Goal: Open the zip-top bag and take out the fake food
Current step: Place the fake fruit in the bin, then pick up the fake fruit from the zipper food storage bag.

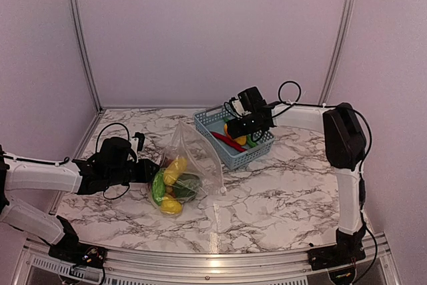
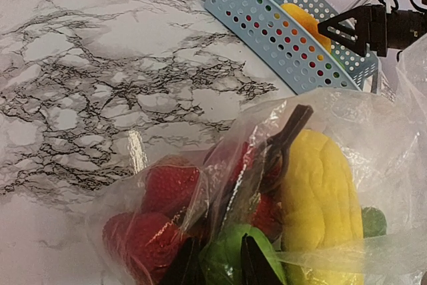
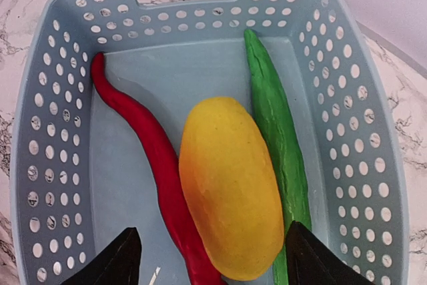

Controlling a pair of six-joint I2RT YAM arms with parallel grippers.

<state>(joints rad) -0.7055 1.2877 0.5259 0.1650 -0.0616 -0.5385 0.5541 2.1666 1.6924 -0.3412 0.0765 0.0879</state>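
The clear zip-top bag lies in the middle of the table, its near end bulging with fake food: a yellow corn, red strawberries and a green leafy piece. My left gripper is at the bag's left end, shut on the plastic with the green piece pinched between its fingers. My right gripper hangs open over the blue basket. Below its spread fingertips lies a yellow mango-like piece, with a red chili on its left and a green cucumber on its right.
The perforated basket stands at the back right of the marble table, close to the bag's far end. Walls with metal posts close in the back and both sides. The right arm's upright link stands at the right.
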